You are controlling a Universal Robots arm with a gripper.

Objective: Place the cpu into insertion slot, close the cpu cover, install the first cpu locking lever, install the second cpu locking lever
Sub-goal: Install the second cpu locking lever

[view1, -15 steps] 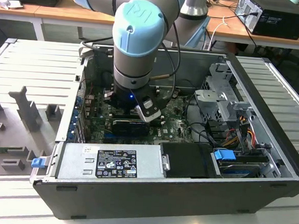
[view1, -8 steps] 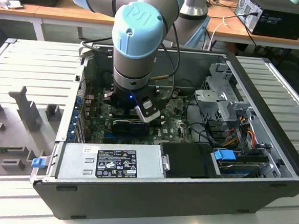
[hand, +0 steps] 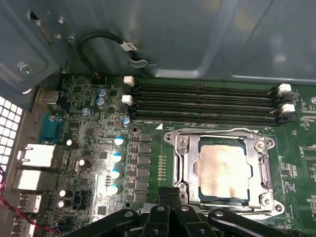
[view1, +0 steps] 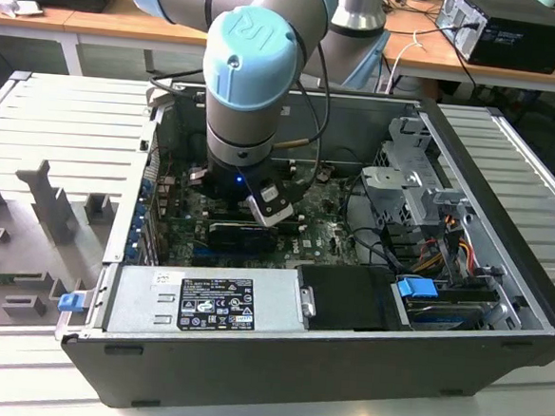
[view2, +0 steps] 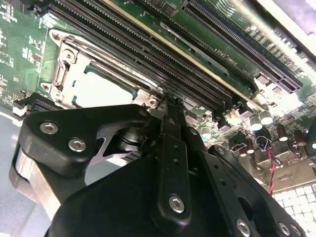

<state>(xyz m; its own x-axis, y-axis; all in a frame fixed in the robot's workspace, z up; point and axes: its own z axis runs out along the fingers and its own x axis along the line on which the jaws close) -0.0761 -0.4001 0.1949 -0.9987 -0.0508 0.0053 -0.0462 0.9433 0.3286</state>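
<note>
My gripper (hand: 170, 195) is low inside the computer case (view1: 504, 233), right at the edge of the insertion slot (hand: 178, 170) on the green motherboard (hand: 94, 148). Its fingers (view2: 170, 123) look pressed together, with nothing big held between them. The cpu (hand: 221, 168) already sits flat in the slot, and the cpu cover (hand: 259, 170) lies shut over it like a silver frame. So I think I am on the locking lever step. I can make out the levers themselves. This step needs a small, careful push, beside the 4 long black memory slots (hand: 202, 101).
</note>
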